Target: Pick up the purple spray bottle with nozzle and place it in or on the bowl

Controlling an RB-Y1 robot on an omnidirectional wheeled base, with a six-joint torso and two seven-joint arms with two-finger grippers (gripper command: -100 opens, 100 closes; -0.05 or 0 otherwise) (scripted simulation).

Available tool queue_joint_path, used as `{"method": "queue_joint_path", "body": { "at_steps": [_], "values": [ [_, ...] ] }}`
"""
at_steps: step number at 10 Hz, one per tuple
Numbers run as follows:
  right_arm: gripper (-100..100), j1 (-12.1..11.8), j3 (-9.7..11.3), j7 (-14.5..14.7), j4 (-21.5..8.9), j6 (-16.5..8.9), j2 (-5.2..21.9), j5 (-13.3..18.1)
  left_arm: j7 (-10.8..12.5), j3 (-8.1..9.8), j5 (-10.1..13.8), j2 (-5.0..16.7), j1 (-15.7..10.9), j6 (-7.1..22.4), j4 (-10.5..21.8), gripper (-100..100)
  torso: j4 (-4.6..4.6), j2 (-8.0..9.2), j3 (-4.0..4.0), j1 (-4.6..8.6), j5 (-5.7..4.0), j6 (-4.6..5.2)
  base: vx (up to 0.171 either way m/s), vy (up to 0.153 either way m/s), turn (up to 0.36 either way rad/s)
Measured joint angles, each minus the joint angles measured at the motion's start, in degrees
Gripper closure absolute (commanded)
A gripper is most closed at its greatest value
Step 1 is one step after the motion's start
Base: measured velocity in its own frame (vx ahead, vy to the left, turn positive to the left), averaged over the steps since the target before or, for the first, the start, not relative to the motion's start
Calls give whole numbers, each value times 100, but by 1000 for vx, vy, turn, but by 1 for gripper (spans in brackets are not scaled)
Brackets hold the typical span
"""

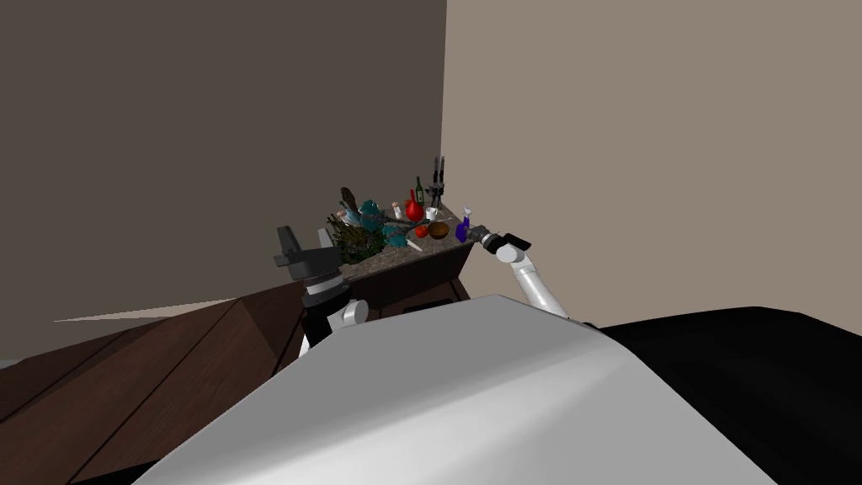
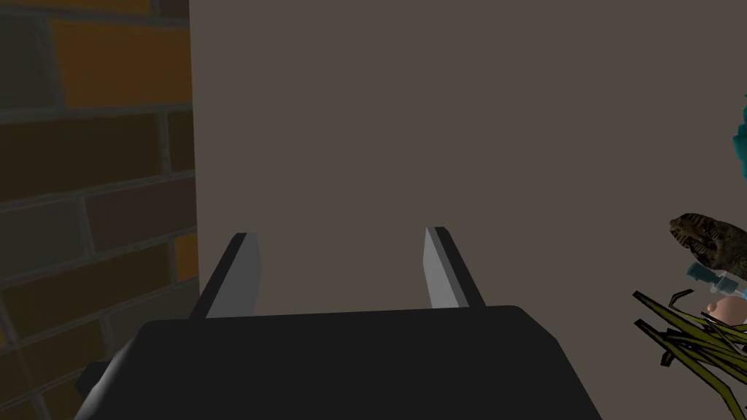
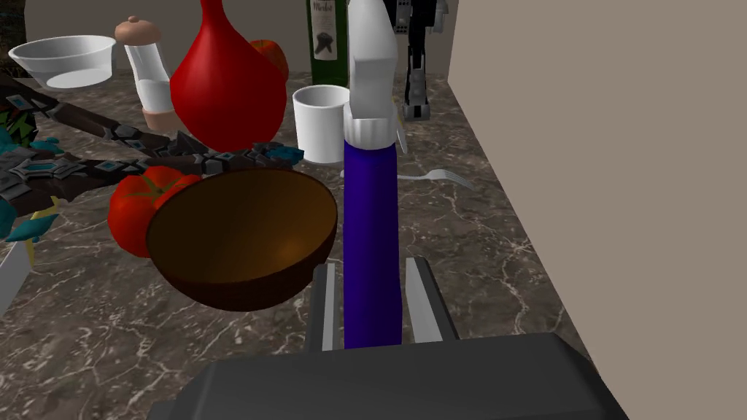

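While the left hand (image 2: 340, 235) stands open, the right hand (image 3: 372, 265) grips the purple bottle (image 3: 372, 197) beside the bowl (image 3: 241, 237).

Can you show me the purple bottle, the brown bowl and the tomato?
purple spray bottle (image 3: 372, 240): right wrist view, on its purple body.
brown bowl (image 3: 248, 237): right wrist view, on its inner wall.
tomato (image 3: 131, 210): right wrist view, on its red skin.

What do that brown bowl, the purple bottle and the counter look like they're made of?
The bowl: probably wood or glazed ceramic; plain brown, with a soft warm sheen inside. The spray bottle: likely plastic; flat, even purple body and a white ribbed collar. The counter: looks like polished stone, marble perhaps; dark brown with pale branching veins.
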State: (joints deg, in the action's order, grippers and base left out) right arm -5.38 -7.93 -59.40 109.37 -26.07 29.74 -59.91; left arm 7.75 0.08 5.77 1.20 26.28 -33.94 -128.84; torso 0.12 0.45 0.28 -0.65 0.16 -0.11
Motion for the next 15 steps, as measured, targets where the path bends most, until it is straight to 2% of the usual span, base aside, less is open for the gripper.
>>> {"method": "queue_joint_path", "body": {
  "at_steps": [4,6,13,14,15],
  "values": [
    [100,48,-337,-474,122,-402,149,230,0,0,0,0,2,0,0,0,-13,-71,-40,-3,3,-3,57,148,82],
    [100,129,-631,-828,191,-670,191,492,0,0,0,0,2,0,0,0,-22,-100,-58,-11,2,-15,124,139,109],
    [100,279,-1217,-1470,256,-1102,247,969,0,1,0,1,2,0,0,0,-87,-220,-152,-42,-27,-107,76,72,62],
    [-100,285,-1232,-1487,257,-1110,251,978,0,2,0,1,2,0,-1,0,-91,-218,-154,-38,-31,-113,0,0,0],
    [-100,285,-1231,-1485,257,-1108,251,978,0,2,0,1,1,0,0,0,-89,-213,-150,-31,-33,-113,0,0,0]
  ]
}}
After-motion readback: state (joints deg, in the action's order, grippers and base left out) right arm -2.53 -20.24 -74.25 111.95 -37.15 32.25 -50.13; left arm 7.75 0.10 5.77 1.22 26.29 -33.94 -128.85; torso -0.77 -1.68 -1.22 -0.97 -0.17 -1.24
